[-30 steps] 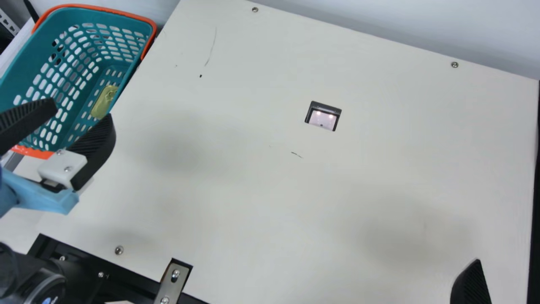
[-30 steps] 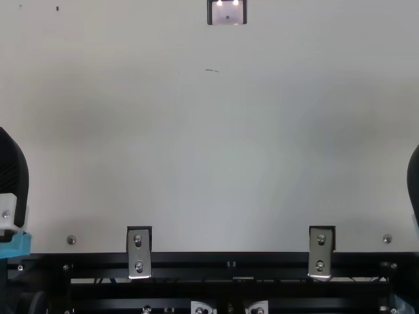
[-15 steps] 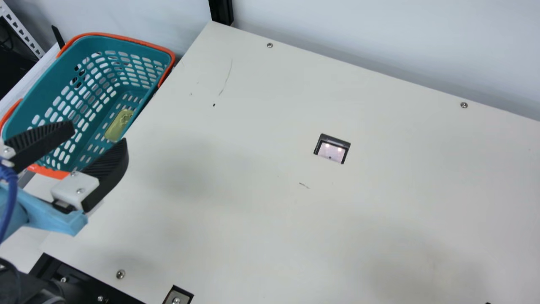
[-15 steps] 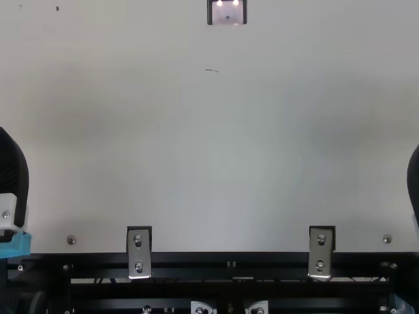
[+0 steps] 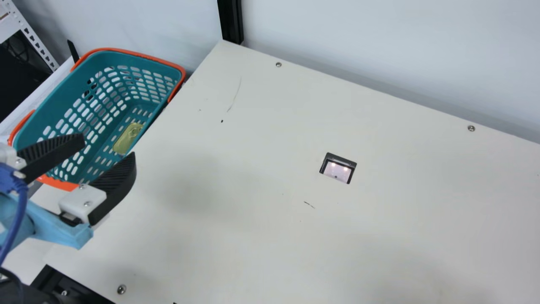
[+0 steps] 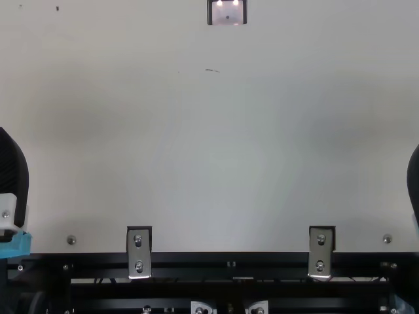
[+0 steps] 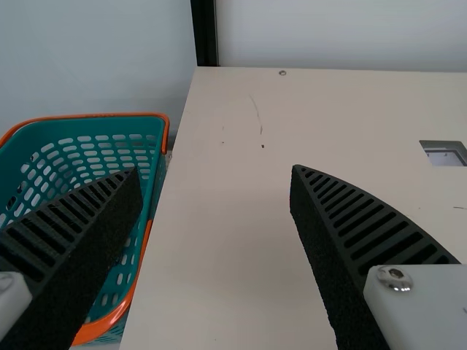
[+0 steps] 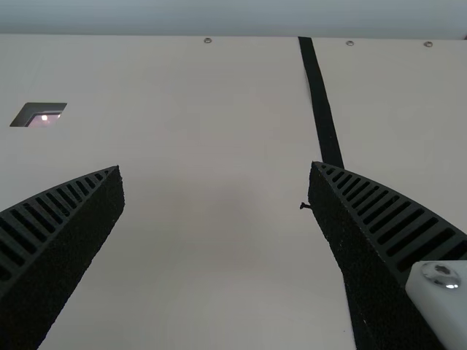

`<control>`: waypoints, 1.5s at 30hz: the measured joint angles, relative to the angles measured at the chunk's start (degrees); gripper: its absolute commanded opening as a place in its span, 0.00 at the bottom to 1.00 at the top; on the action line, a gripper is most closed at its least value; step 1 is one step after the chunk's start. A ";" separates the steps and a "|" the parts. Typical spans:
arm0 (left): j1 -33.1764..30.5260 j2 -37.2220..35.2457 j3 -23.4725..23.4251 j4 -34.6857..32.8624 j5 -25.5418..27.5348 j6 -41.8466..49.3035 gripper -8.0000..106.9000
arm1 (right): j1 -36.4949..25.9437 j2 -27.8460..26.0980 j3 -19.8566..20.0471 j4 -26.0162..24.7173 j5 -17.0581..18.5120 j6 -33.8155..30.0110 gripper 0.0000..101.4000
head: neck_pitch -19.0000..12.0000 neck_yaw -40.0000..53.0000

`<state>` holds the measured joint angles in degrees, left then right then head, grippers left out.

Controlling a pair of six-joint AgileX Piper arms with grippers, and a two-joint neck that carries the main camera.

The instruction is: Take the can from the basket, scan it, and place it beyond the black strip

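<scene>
A yellow-green can point(image 5: 128, 138) lies at the bottom of the teal basket point(image 5: 63, 101), against its table-side wall. Over the near part of that basket, my left gripper point(image 5: 109, 145) stands open with nothing between its fingers. In the left wrist view the same gripper point(image 7: 215, 169) has its fingers wide apart, one in front of the basket point(image 7: 109, 115). At the top view's right edge is part of my right gripper point(image 6: 413, 183); the right wrist view has the gripper point(image 8: 216, 166) open and without a thing in it. The black strip point(image 8: 321, 102) runs behind one finger there.
A scanner window point(image 5: 337, 169) with lit spots is set into the cream table point(image 5: 253, 169). The basket stands beside the table's left edge, with a white shelf rack behind it. A wall and a black post point(image 5: 232, 21) border the far side.
The main view's camera has tilted, shifting the whole picture downward and bringing more of the back wall in. Neither arm has visibly moved in the top view.
</scene>
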<state>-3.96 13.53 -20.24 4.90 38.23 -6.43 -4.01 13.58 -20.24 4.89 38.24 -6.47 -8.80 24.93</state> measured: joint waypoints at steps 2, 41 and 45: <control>0.00 0.00 0.00 0.00 0.00 0.00 0.85 | 0.00 0.00 0.00 0.00 0.00 0.00 1.00 | -0.88 0.59; 3.05 10.03 -6.93 1.61 -7.99 -3.45 0.85 | 0.00 0.00 0.00 0.05 0.00 0.00 1.00 | -2.93 1.17; 5.57 15.50 -10.50 1.91 -9.16 -4.98 0.85 | 0.00 0.00 0.00 0.05 0.00 0.00 1.00 | -2.93 1.17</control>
<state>1.61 29.03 -30.74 6.81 29.07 -11.41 -4.01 13.58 -20.24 4.95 38.24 -6.47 -11.73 26.10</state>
